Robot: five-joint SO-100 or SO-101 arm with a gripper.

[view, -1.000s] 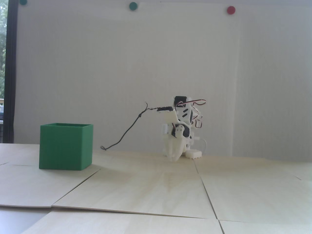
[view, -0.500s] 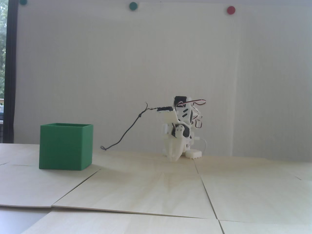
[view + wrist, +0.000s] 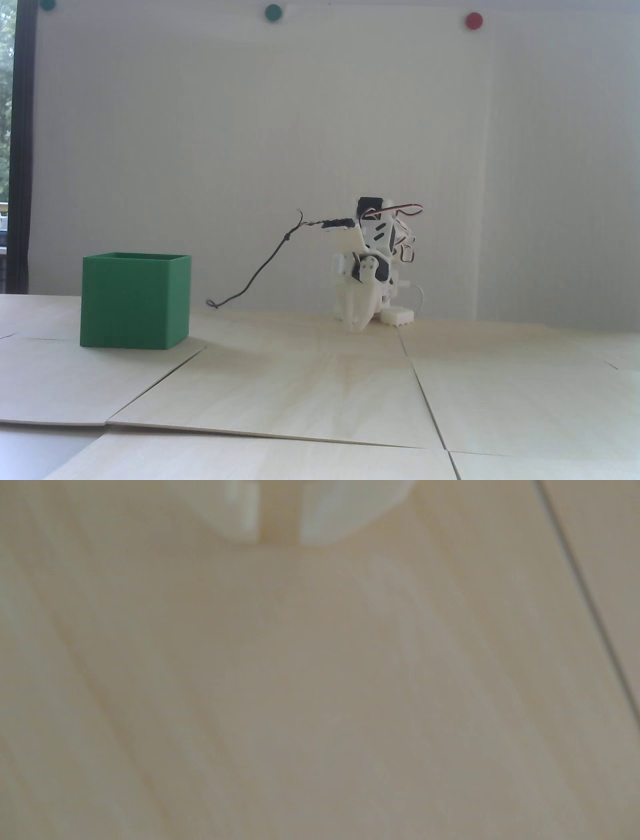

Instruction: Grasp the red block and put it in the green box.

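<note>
The green box (image 3: 135, 300) stands on the wooden table at the left of the fixed view, its top open. The red block shows in neither view. The white arm is folded low at the back of the table, well right of the box. My gripper (image 3: 356, 327) points down with its tips just above the wood. In the wrist view the gripper (image 3: 278, 542) enters from the top edge. A narrow strip of bare wood shows between its two white fingers (image 3: 242, 518), so it is slightly open and holds nothing.
A thin black cable (image 3: 260, 270) loops from the arm down to the table between the arm and the box. A small white part (image 3: 397, 316) lies beside the arm's base. Seams (image 3: 425, 395) run between the wooden panels. Round green and red dots sit high on the wall.
</note>
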